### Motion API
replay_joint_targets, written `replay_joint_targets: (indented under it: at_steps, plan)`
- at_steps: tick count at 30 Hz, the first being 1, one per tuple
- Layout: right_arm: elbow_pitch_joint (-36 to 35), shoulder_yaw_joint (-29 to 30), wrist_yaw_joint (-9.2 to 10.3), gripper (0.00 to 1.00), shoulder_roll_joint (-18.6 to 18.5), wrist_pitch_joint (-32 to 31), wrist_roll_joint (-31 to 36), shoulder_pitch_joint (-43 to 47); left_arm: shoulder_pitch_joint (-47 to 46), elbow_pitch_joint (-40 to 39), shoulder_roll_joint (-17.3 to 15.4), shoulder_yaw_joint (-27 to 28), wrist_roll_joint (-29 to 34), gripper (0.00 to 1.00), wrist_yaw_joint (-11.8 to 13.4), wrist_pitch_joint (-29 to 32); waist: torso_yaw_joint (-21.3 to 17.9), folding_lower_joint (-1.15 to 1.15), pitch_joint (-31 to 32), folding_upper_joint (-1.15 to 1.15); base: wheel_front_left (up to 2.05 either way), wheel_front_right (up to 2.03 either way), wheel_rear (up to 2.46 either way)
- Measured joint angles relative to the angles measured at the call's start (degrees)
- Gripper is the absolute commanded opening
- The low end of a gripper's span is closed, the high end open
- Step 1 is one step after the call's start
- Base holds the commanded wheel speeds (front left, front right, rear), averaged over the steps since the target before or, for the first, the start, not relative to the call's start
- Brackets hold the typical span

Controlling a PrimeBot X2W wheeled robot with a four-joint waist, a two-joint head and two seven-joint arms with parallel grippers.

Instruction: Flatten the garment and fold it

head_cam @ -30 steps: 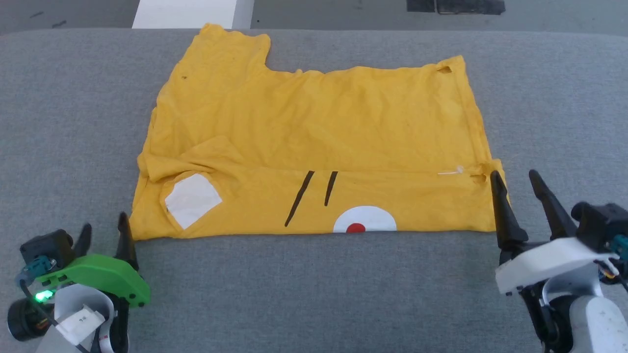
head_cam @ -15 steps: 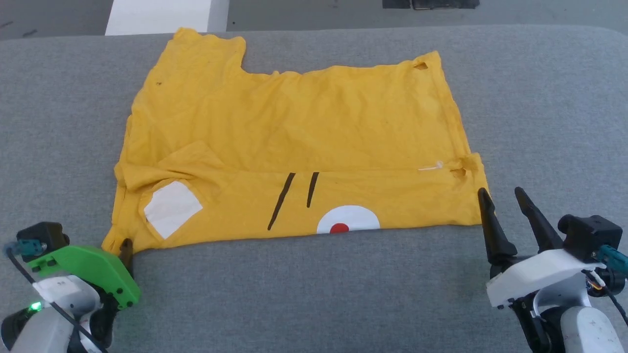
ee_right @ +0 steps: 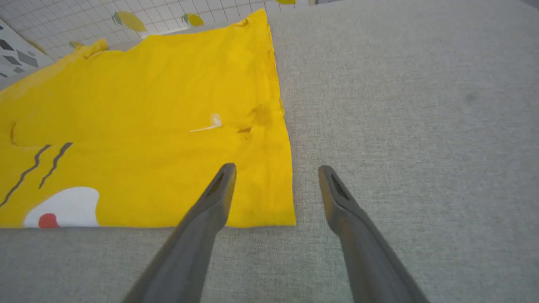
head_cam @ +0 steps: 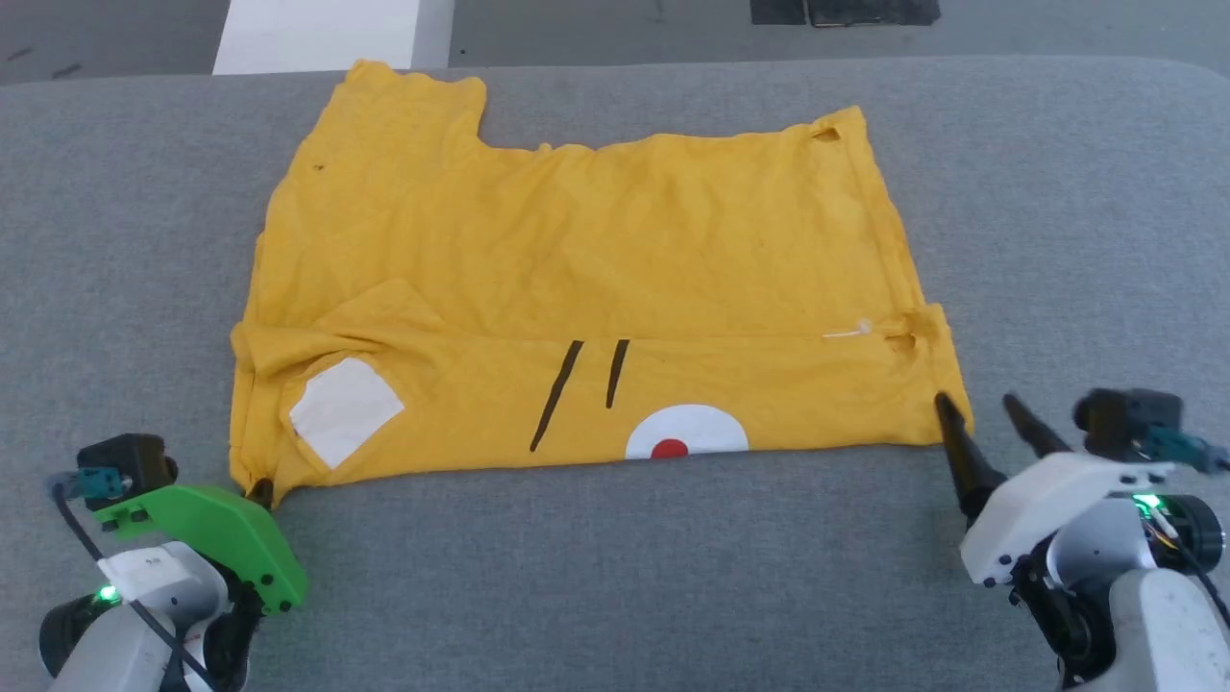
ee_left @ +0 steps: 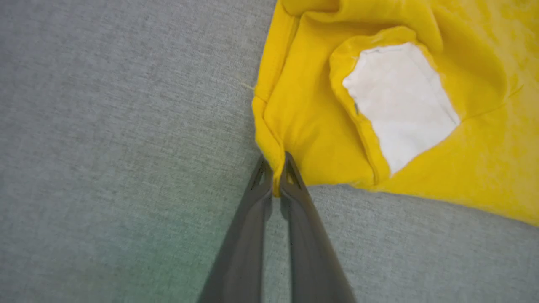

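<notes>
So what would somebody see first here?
The bright yellow T-shirt, spread across the grey padded surface, with a white half-circle and red dot at its near edge. Next, the left gripper, its fingers pinched on the shirt's near left corner, and the right gripper, open at the near right corner.

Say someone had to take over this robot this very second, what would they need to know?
Left gripper: shut on the garment at its near left corner.
Right gripper: open, straddling the right edge by the near corner, gripping nothing.
Done: garment spread on the grey table, near strip apparently folded over, print up.
Left: probably close on the right corner, then finish folding.
</notes>
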State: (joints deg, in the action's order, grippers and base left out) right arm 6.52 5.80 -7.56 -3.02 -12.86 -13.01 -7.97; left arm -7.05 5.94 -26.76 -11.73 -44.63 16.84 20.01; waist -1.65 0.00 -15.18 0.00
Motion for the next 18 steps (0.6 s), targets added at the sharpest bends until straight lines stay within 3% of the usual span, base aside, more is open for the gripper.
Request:
replay_joint_targets:
  at_steps: [8,9,10,12,15,18]
  plan:
    - [1.9,1.4,0.0,1.0,0.0,-25.0,5.3,-5.1,-0.7,-0.5,0.7,-1.9,0.7,0.0,-1.2,-0.9,2.2,0.0,-1.2,0.0,0.0,0.0,0.0]
    - [1.4,1.6,0.0,0.83,0.0,-27.8,5.5,-5.6,-0.8,-0.5,0.8,-2.0,0.8,0.0,-1.4,-0.9,2.4,0.0,-1.4,0.0,0.0,0.0,0.0]
    - [0.8,1.8,0.0,0.44,0.0,-30.4,5.5,-6.0,-1.0,-0.5,0.8,-2.2,0.8,0.0,-1.6,-1.0,2.7,0.0,-1.6,0.0,0.0,0.0,0.0]
    - [-0.6,1.8,0.0,0.0,-0.2,-34.4,5.5,-6.2,-1.3,-0.5,1.0,-2.4,0.8,0.0,-1.8,-1.0,3.1,0.0,-1.9,0.0,0.0,0.0,0.0]
    - [-3.2,1.6,0.0,0.0,-0.2,-37.5,5.5,-6.1,-1.4,-0.5,1.1,-2.6,1.1,0.0,-2.3,-2.0,3.6,0.0,-2.3,0.0,0.0,0.0,0.0]
    - [-6.1,1.5,0.0,0.0,0.2,-32.5,5.5,-5.4,-1.5,-0.1,1.4,-3.0,3.3,0.0,-3.0,-6.3,3.9,0.0,-2.0,0.0,0.0,0.0,0.0]
